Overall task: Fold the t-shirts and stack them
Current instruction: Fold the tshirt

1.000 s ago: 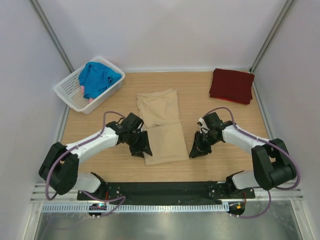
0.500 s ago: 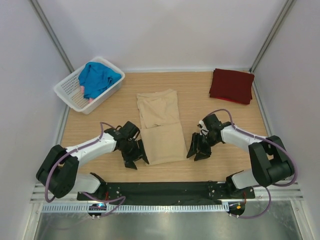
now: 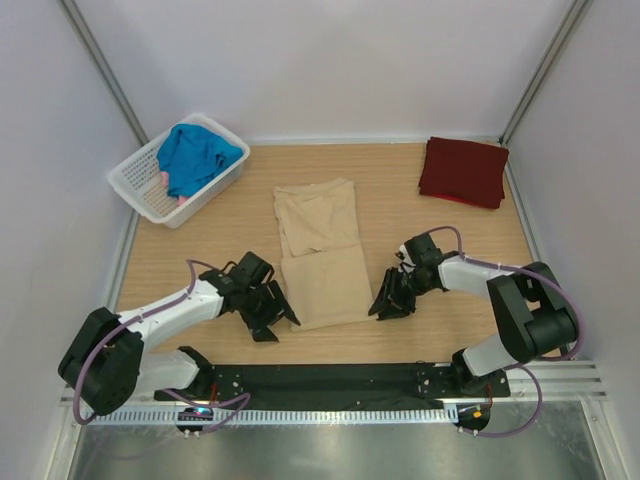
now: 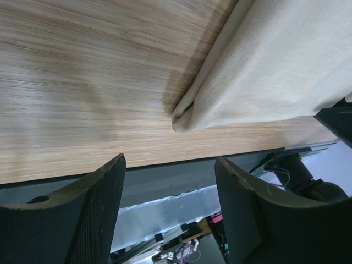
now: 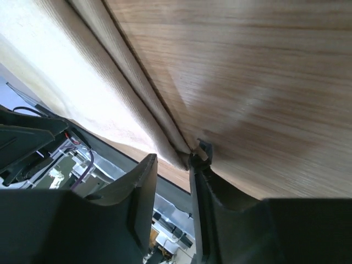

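Note:
The tan t-shirt (image 3: pixel 320 255) lies part-folded in the middle of the table. My left gripper (image 3: pixel 274 316) is open and empty at its near left corner; in the left wrist view the cloth corner (image 4: pixel 181 122) lies just ahead of the wide gap of the gripper (image 4: pixel 170 164). My right gripper (image 3: pixel 386 303) is at the near right corner, its jaws narrowly open (image 5: pixel 173 159), with the tan corner (image 5: pixel 179 154) at the fingertips. The maroon t-shirt (image 3: pixel 463 170) lies folded at the back right. The blue t-shirt (image 3: pixel 195 155) and a bit of the pink one (image 3: pixel 182 199) are in the basket.
The white lattice basket (image 3: pixel 150 192) stands at the back left. Bare wood (image 3: pixel 200 245) lies between it and the tan shirt. The black rail (image 3: pixel 320 380) runs along the near edge just in front of both grippers.
My left gripper has moved toward the near edge, down along the tan shirt's left side. My right gripper has shifted slightly left onto the near right corner and its jaws have widened.

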Motion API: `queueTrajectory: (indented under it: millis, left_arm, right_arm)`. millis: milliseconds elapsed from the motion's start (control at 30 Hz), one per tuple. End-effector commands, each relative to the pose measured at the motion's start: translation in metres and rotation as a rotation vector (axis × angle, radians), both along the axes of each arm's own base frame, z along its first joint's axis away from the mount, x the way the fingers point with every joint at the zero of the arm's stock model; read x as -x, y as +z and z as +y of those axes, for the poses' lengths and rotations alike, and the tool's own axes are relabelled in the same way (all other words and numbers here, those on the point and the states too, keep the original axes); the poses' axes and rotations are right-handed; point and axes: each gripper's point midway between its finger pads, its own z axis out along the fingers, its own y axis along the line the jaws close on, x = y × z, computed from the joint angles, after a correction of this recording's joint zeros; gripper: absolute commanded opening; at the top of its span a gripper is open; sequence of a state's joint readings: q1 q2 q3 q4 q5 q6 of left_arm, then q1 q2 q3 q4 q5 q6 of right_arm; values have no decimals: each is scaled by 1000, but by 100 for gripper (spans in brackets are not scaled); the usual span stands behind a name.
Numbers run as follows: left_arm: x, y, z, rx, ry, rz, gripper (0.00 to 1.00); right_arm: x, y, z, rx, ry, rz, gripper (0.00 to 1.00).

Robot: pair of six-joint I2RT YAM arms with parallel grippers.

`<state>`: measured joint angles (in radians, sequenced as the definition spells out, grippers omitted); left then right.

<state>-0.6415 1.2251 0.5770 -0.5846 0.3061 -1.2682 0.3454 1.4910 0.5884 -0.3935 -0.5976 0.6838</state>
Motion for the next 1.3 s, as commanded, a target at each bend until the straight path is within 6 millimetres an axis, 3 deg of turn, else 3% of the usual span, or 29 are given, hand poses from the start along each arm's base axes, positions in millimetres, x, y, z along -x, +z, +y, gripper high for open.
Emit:
queueTrajectory:
  millis: [0,133,533,767,867,967,1100,1133,1267]
  left_arm:
    - [-5,1,-4,31,59,-15,67]
    - [-5,-1,-7,51,82,-11,67]
    - [-13,-21,-12,34,148,24,56]
    - [-11,-35,-11,33,158,36,45]
    - [-14,-42,-10,21,154,23,26]
    - [-14,-50,-7,-14,111,15,0]
    - [-1,-48,0,-59,48,23,0]
    - [1,-40,-1,-46,42,2,0]
    - [36,-29,6,-65,14,33,0]
  right_arm:
    - [-10,-12,-8,63,-50,-41,34]
    - [-8,-15,-10,69,-54,-35,1]
    - [-4,-11,-12,69,-57,-51,1]
    - [-4,-9,-12,68,-61,-60,1]
    - [-1,-12,-13,72,-56,-56,1]
    - [1,-13,-14,73,-46,-62,1]
    - [13,-10,-13,106,4,-79,1]
    - [21,-9,-15,118,12,-64,1]
    - [45,6,-15,111,12,-66,1]
